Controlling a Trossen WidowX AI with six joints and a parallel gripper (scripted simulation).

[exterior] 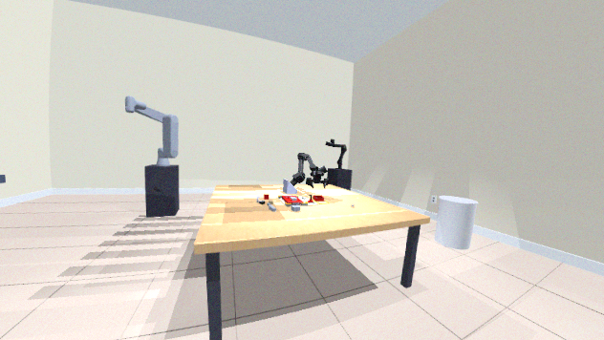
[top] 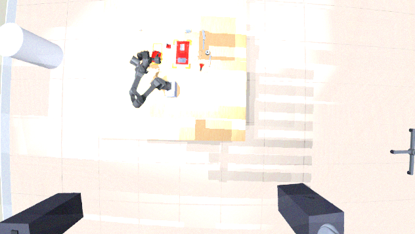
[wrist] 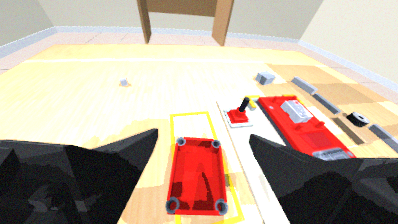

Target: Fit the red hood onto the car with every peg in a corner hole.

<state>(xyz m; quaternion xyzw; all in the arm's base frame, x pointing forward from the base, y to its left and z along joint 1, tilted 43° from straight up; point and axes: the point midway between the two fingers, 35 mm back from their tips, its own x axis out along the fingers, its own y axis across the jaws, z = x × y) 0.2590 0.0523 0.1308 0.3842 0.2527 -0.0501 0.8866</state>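
The red hood (wrist: pixel 196 175) (top: pixel 155 53) (exterior: pixel 317 197) lies flat on the table (wrist: pixel 75 100) (top: pixel 223 98) inside a yellow outline, with a grey boss at each corner. My gripper (wrist: pixel 204 135) (top: pixel 158 59) (exterior: pixel 317 182) is open and empty. It hangs above the hood with one finger on each side, not touching it. The red car chassis (wrist: pixel 305 131) (top: pixel 182 52) (exterior: pixel 289 199) with its grey engine block (wrist: pixel 296 110) sits in its jig to the right of the hood. The pegs are too small to make out.
A small red base with a black lever (wrist: pixel 239 114) stands between hood and chassis. Grey bars (wrist: pixel 305 85) and a black ring (wrist: pixel 358 118) lie right of the chassis, a grey block behind it. A white bin (top: pixel 29 46) (exterior: pixel 456 221) stands off the table.
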